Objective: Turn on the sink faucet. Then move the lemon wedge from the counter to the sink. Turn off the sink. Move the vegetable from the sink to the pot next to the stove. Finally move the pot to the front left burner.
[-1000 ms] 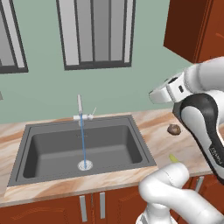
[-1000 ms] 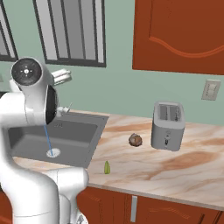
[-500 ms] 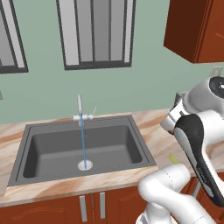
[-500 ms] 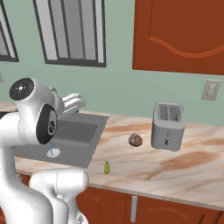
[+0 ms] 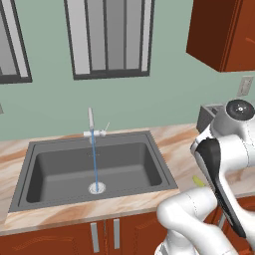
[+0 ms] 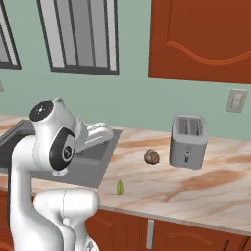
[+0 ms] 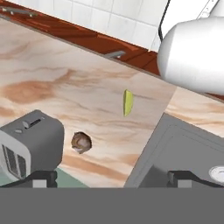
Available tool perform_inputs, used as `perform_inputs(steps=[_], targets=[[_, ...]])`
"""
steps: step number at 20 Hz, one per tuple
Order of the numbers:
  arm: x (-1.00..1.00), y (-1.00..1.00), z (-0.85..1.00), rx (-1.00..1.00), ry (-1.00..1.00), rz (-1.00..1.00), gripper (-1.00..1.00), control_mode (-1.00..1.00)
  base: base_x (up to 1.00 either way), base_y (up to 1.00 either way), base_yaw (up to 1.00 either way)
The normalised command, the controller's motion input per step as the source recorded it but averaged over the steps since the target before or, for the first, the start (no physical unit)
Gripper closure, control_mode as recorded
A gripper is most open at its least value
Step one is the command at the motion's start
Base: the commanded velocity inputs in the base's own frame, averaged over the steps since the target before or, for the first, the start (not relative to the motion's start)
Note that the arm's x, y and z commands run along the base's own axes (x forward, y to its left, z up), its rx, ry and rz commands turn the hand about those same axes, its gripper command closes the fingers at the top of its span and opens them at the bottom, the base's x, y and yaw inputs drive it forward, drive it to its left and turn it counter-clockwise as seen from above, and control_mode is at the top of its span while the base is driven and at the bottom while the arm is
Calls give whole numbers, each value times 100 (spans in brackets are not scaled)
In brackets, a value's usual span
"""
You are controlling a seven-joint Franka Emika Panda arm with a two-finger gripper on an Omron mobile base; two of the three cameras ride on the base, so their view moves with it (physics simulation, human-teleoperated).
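hand view, fingers (image 7: 111, 177) spread wide, lemon wedge (image 7: 127, 103) well beyond them, untouched

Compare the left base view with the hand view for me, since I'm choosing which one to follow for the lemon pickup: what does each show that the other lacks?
Left base view alone: the sink faucet with a thin blue stream of water falling to the drain, and the windows above it. Hand view alone: the brown roundish lump beside the toaster, and the open hand with its tips spread apart, holding nothing. Both share: the lemon wedge lying on the counter near the right edge of the sink; the left base view catches just a sliver of it by the arm.
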Motion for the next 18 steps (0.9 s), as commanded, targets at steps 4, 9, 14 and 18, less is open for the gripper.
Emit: perform_inputs(steps=[4,9,14,18], targets=[[0,-19,-42,0,4,-6,-100,-100,0,0,0],[7,-7,-50,0,6,-5,-100,-100,0,0,0],[5,-11,-50,2,7,-3,-100,-100,0,0,0],[0,-11,-45,2,8,0,-100,-100,0,0,0]])
